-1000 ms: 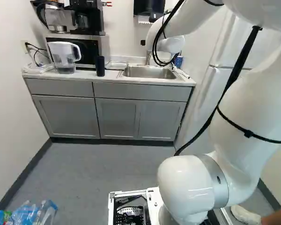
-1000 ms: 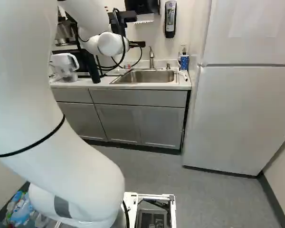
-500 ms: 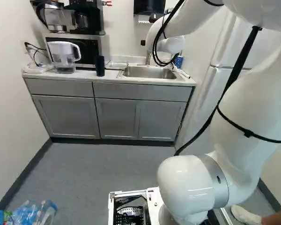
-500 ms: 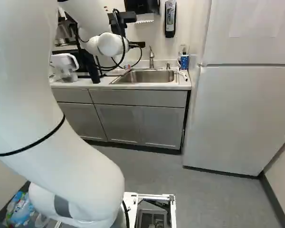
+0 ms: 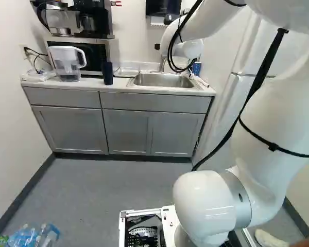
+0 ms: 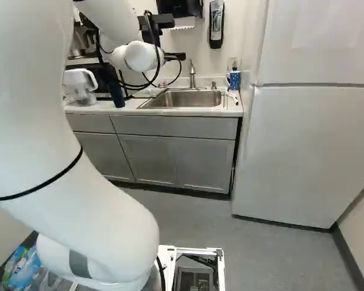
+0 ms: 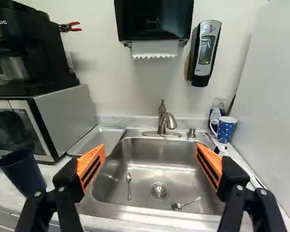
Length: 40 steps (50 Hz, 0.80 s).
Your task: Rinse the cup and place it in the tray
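Facing the counter (image 5: 92, 84) and sink (image 7: 150, 157), the claw (image 6: 175, 56) is wide apart

The metal tray (image 7: 99, 138) lies beside the sink. The dark blue cup (image 7: 23, 174) stands on the counter. The dotted mug (image 7: 226, 129) is near the sink. Two spoons (image 7: 129, 187) lie inside.

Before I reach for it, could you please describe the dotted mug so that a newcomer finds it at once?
Find the steel sink in the counter. At its far corner, beside the tall white refrigerator, stands the mug. It is blue with pale dots and a white handle, unlike the plain dark tumbler across the sink.
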Available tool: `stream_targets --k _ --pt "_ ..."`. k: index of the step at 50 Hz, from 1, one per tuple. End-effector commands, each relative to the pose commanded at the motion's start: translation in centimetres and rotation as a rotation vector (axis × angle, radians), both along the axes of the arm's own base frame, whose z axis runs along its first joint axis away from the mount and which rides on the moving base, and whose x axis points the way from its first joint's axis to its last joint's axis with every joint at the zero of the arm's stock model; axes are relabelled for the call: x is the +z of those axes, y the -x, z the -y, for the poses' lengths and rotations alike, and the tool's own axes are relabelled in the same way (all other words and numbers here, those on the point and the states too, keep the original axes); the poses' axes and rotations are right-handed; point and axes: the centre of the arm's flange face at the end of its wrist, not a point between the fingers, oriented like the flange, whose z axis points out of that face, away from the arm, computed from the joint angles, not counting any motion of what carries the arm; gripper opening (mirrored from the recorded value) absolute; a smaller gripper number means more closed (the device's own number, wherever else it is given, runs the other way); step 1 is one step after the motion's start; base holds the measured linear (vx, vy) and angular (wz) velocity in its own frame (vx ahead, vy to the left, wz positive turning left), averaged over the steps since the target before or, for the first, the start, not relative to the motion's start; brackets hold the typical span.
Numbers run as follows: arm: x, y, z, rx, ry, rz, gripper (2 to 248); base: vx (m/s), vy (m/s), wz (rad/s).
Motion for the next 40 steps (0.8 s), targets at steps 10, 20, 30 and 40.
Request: stream_targets --k 10,20,30,40 --pt "0.0 0.0 0.0 0.0 0.0 0.0 247 0.109 -0.087 0.005" --pt "0.0 0.0 0.0 0.0 0.0 0.0 247 0.114 -0.092 0.005" --pt "0.0 0.0 0.0 0.0 0.0 0.0 247 0.119 -0.072 0.11" --pt "0.0 0.0 0.0 0.0 0.0 0.0 247 0.117 -0.06 0.143"
